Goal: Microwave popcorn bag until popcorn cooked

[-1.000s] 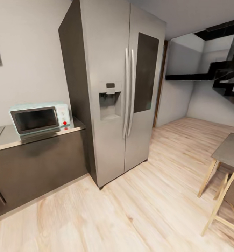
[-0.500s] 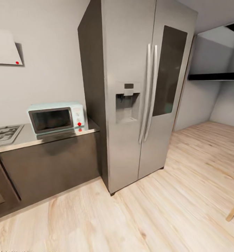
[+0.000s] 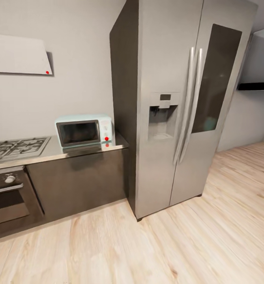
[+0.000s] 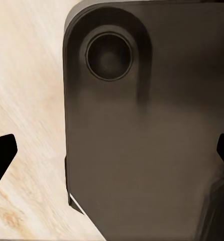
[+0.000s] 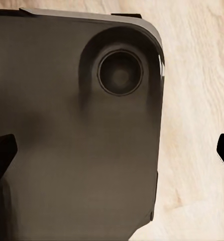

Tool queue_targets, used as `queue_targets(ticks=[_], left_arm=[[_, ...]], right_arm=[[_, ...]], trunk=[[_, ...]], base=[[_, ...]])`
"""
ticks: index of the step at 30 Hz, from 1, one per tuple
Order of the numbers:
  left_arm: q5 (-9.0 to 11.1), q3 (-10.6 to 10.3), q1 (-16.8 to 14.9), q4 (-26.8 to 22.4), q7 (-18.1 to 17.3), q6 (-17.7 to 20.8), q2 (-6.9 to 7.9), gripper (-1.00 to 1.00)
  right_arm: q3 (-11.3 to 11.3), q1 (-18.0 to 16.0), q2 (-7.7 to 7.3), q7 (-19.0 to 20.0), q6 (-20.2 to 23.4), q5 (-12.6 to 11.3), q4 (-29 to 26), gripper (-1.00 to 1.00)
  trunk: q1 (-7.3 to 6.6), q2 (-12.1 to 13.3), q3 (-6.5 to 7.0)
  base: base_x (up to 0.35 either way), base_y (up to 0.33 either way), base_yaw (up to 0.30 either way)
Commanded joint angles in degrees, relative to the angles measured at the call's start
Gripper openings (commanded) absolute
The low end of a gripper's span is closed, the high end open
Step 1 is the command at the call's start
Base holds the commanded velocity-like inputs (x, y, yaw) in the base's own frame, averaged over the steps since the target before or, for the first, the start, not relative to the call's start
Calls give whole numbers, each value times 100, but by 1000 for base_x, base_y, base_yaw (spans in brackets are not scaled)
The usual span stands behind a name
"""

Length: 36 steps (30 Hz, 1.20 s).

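Observation:
The pale mint-blue microwave (image 3: 84, 132) stands with its door shut at the right end of the grey countertop (image 3: 49, 153), against the wall and next to the fridge. The popcorn bag and the popcorn are out of view. In the left wrist view my left gripper (image 4: 113, 153) is open, its dark fingertips (image 4: 1, 155) far apart, with nothing between them. In the right wrist view my right gripper (image 5: 113, 150) is likewise open and empty. Both hang over my own dark base and the wooden floor.
A tall steel fridge (image 3: 179, 106) rises right of the countertop. A gas hob (image 3: 17, 146) sits at the counter's left, above a black built-in oven (image 3: 9, 193). A white hood (image 3: 17, 55) hangs on the wall. Pale wood floor (image 3: 147, 244) lies open in front.
The camera has swung left, so the whole picture has shifted right. The hob and oven have come into view, and the table and stairs have left it. The microwave looks nearer the middle.

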Motion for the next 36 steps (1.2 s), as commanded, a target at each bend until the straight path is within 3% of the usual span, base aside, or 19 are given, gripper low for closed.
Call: queue_targets(ticks=[1, 36], left_arm=[[16, 3, -1, -3, 4, -6, 0, 100], [15, 7, -1, -12, 4, -6, -18, 100]], right_arm=[[4, -2, -1, -2, -16, 3, 2, 100], [9, 0, -1, -4, -23, 3, 2, 100]], trunk=[[0, -3, -5], [0, -3, -5]], base=[[0, 0, 268], [0, 0, 268]])
